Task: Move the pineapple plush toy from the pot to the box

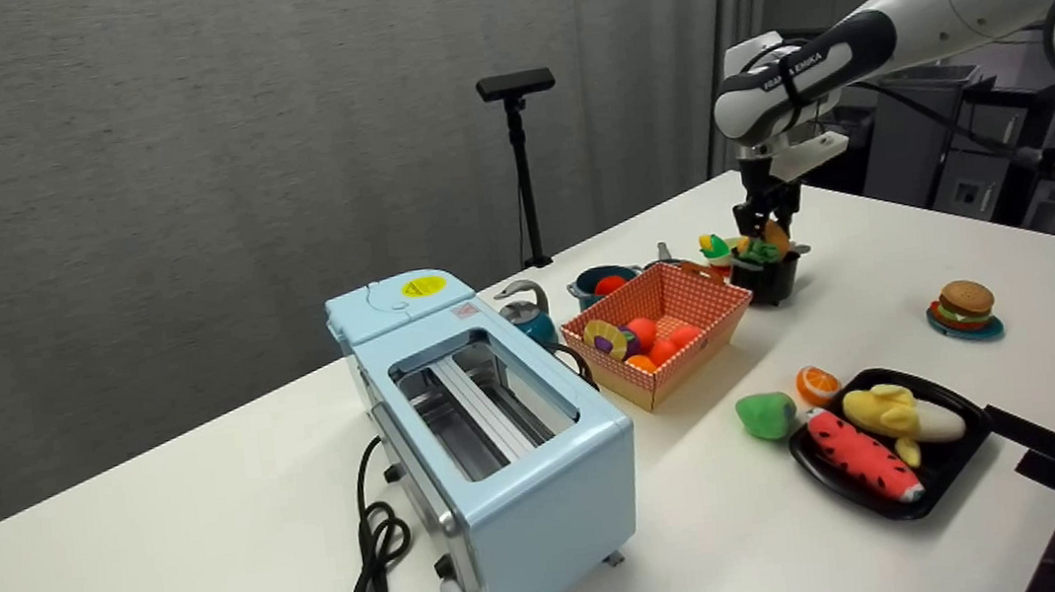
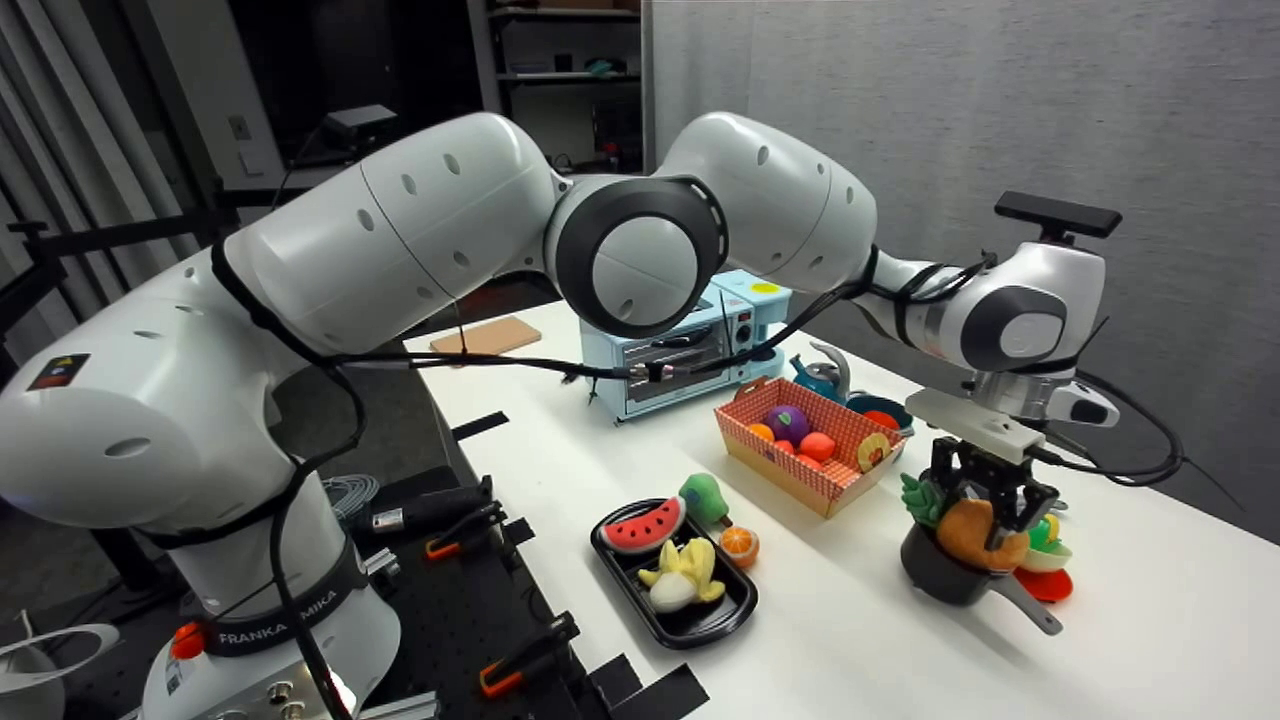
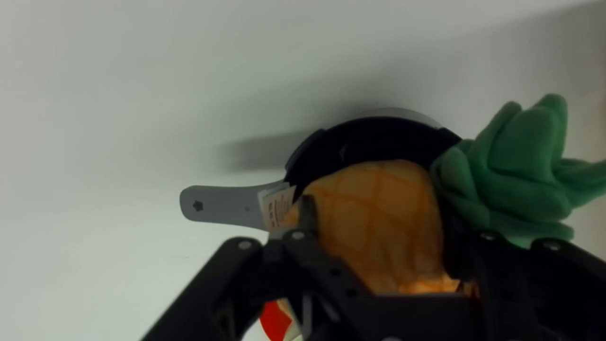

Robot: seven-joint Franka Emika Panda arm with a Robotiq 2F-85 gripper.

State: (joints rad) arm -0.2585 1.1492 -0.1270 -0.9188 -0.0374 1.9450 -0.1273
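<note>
The pineapple plush toy [image 2: 965, 530] has an orange body and green leaves. It lies in the dark pot [image 2: 935, 570], its leaves sticking out over the rim; in the wrist view the toy's body [image 3: 374, 213] fills much of the pot's opening [image 3: 374, 137]. My gripper [image 3: 381, 232] points down with its fingers on opposite sides of the body, apparently touching it; I cannot tell whether they are clamped. The toy [image 1: 776, 236] and pot [image 1: 769, 283] also show in an exterior view. The red-checkered box [image 1: 704, 347] holds several toy fruits; it also shows here [image 2: 770, 465].
Close to the pot stand a small bowl with a corn toy [image 1: 714, 248] and a red dish [image 2: 1045, 583]. A teal pot [image 1: 587, 299] and kettle [image 1: 536, 325] stand behind the box. The light-blue toaster [image 1: 553, 521], black tray [image 1: 945, 477] and burger toy [image 1: 965, 301] share the table.
</note>
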